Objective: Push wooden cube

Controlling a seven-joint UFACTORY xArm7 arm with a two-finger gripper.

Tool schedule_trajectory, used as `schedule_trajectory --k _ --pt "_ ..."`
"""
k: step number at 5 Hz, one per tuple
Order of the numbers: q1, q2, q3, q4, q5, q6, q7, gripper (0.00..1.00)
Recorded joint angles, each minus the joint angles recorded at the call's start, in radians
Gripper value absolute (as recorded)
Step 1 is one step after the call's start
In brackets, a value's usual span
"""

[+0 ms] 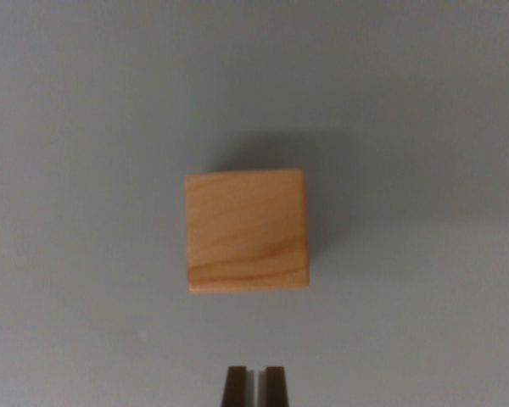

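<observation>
A light wooden cube [247, 230] with visible grain sits on a plain grey surface [85, 170] in the middle of the wrist view. My gripper [255, 386] shows at the bottom edge as two dark fingertips pressed close together with only a thin pale slit between them. It is shut and holds nothing. The fingertips stand below the cube in the picture, apart from it by a strip of bare surface, and roughly in line with the cube's middle.
The cube casts a soft shadow toward the wrist view's upper right. A tiny pale speck [141, 337] lies on the surface at lower left.
</observation>
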Motion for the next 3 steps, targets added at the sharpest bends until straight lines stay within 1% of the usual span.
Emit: schedule_trajectory --k 1,2,3 --pt "0.0002 0.011 -0.002 -0.028 0.0018 -0.036 -0.006 0.0" --pt "0.0002 0.011 -0.002 -0.028 0.0018 -0.036 -0.006 0.0" --pt "0.0004 0.022 -0.004 -0.055 0.0035 -0.071 -0.011 0.0"
